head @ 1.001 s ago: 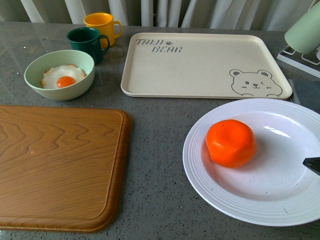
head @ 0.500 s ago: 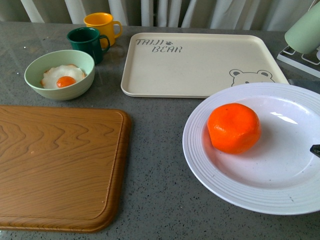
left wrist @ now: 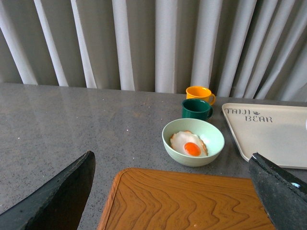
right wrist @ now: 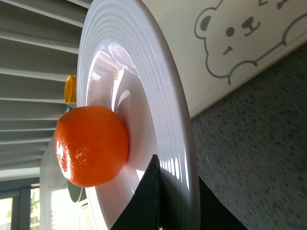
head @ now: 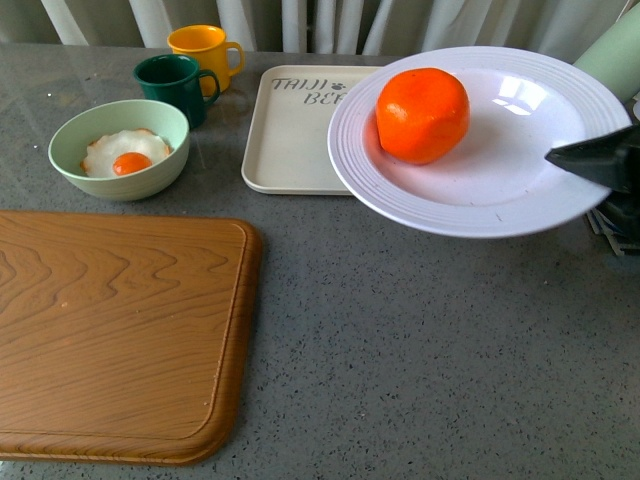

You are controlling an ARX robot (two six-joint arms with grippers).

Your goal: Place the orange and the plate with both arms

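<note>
The white ridged plate [head: 500,165] hangs in the air over the right part of the cream bear tray [head: 290,130], roughly level. The orange [head: 422,113] rests in its well toward the left side. My right gripper [head: 565,158] is shut on the plate's right rim; in the right wrist view its fingers pinch the rim [right wrist: 177,191], with the orange [right wrist: 91,143] beyond them. My left gripper [left wrist: 168,201] stands open and empty above the wooden board [left wrist: 192,201]; it does not show in the front view.
The wooden cutting board [head: 110,330] fills the front left. Behind it sit a pale green bowl with a fried egg [head: 120,148], a dark green mug [head: 175,85] and a yellow mug [head: 203,50]. A pale green cup [head: 615,60] stands on a rack at far right.
The plate with the orange has risen off the table and travelled back over the bear tray, held by my right gripper. The orange stayed in the well.
</note>
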